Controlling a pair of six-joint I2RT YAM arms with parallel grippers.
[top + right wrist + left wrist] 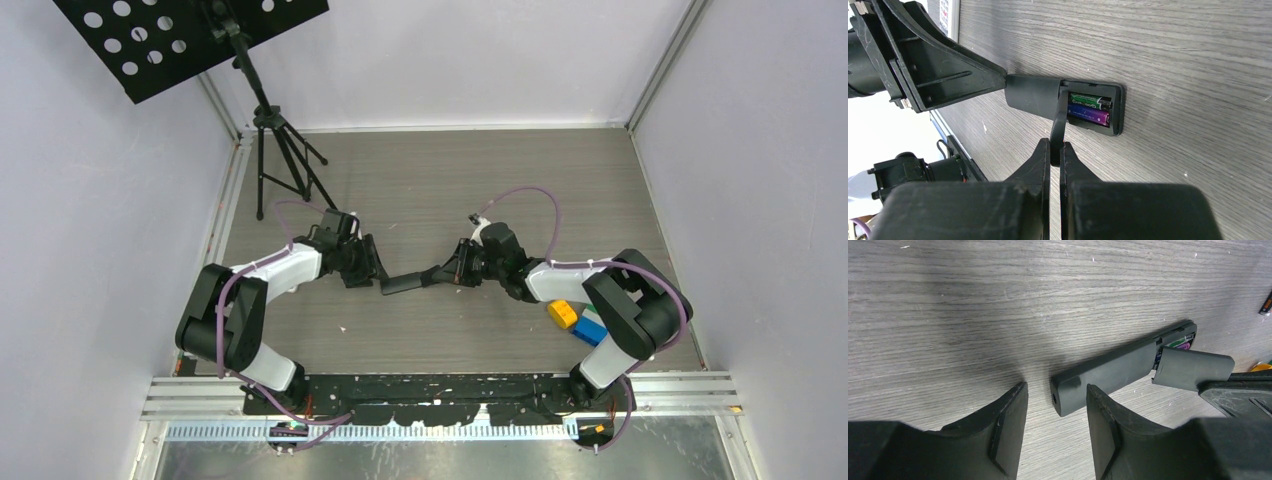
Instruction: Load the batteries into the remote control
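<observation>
From above, the remote control (405, 283) lies on the bench (450, 190) between the arms. In the left wrist view, the left tool (1055, 432) stands open, its fingers either side of the remote's end. In the right wrist view, the right tool (1055, 155) pinches the battery cover (1060, 125), and green and purple batteries (1088, 116) sit in the compartment.

My left arm (270, 268) and right arm (562, 278) both reach low toward the middle. My left pincer (1055, 388) is partly open. My right pincer (1055, 145) is squeezed tight on a thin lid (1193, 369).
</observation>
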